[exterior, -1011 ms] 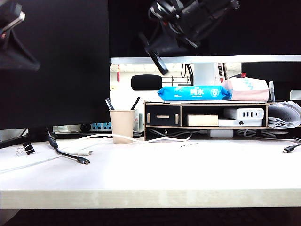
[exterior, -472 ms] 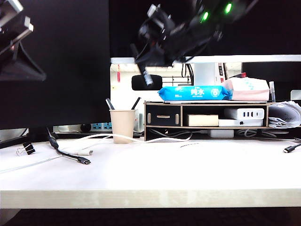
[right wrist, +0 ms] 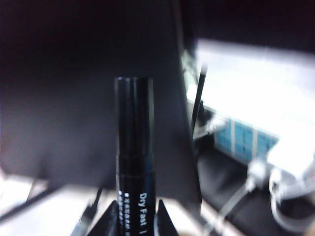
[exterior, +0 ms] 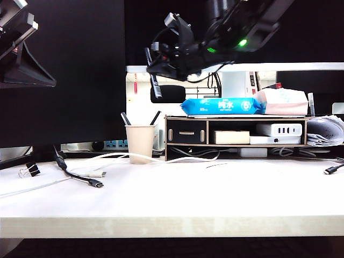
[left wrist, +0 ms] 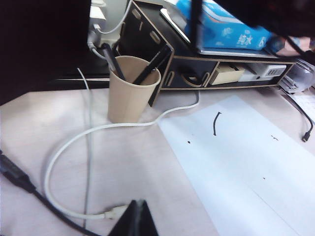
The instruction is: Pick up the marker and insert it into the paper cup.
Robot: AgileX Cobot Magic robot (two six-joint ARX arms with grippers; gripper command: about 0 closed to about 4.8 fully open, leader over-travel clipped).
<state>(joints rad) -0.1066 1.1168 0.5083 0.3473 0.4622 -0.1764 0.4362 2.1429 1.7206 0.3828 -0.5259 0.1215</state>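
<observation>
Right gripper point(right wrist: 134, 216), upper centre in the exterior view, clamps the marker point(right wrist: 134, 147); the 2 pens crowding the paper cup point(exterior: 140, 143) could block insertion. Left gripper point(left wrist: 134, 219), upper left: state unclear.

- The long slim black marker point(exterior: 155, 81), with white "Dry Fast" print on its barrel point(right wrist: 134, 147), hangs nearly upright in the air – its lower tip well above the cup and slightly to the right of it in the exterior view.
- The small tapered beige paper cup point(exterior: 140, 143) with a rolled rim stands upright on the pale desk, just left of a black organiser shelf – two shorter dark pens lean inside it point(left wrist: 129, 89).
</observation>
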